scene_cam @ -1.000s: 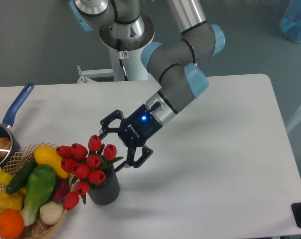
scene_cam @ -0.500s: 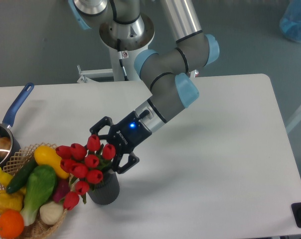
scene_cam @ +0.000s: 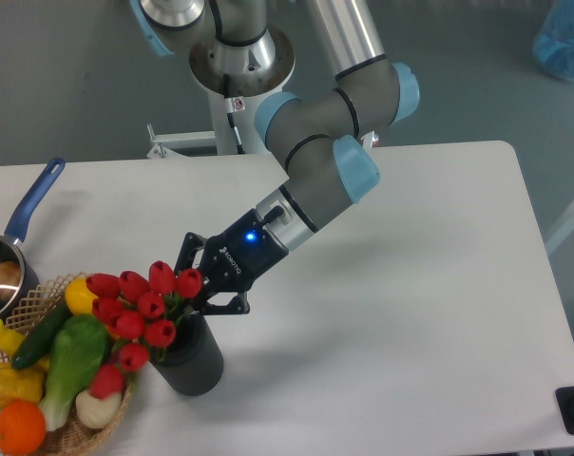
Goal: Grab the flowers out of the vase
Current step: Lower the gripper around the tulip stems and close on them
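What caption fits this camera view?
Gripper closes around flowers in tilted vase beside basket.

A white table (scene_cam: 411,285) is carrying three things along its left side — a dark vase (scene_cam: 192,359) near the front edge, a wicker basket (scene_cam: 73,435) of produce touching its left, and a blue-handled saucepan (scene_cam: 11,249) lying farther back.
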`<act>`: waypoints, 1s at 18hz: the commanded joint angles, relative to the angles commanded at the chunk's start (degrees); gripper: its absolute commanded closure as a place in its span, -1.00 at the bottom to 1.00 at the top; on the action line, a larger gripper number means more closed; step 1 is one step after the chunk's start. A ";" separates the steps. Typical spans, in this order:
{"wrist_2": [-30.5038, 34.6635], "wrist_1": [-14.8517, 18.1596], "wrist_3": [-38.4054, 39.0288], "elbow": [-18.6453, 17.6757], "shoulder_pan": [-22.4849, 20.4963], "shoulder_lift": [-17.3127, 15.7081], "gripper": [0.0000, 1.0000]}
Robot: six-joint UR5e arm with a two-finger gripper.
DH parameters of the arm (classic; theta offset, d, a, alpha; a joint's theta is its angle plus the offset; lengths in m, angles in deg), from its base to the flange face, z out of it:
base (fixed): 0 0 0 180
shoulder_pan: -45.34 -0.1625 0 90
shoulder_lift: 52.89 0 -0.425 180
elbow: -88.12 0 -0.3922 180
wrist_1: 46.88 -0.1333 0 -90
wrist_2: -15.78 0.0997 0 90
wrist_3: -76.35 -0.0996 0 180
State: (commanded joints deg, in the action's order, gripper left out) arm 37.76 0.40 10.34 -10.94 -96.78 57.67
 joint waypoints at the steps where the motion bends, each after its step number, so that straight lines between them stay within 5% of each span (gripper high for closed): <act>1: -0.35 0.00 0.88 0.53 -0.17 0.00 1.00; 18: -7.12 0.00 12.84 6.60 -3.51 -1.93 1.00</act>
State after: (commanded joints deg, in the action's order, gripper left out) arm 30.64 0.40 23.17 -4.35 -100.30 55.74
